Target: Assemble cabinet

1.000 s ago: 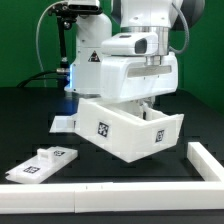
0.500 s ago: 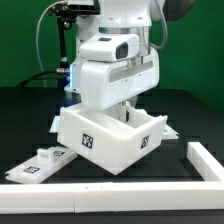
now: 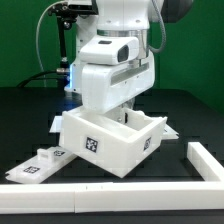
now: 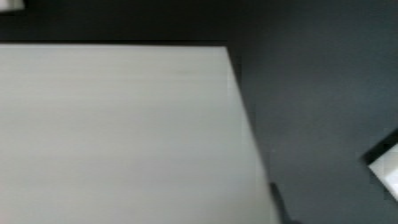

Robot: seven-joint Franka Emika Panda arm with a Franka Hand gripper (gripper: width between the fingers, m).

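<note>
One box body (image 3: 100, 150) is held tilted (as it was a second ago).

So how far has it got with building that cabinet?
Early days. Nothing looks joined yet: the box body is open-topped with no panel fitted. In hand: the gripper reaches down into it, apparently shut on a wall. Left to do: a flat tagged panel lies loose on the table at the exterior view's left, apart from the box, and has yet to be attached.
</note>
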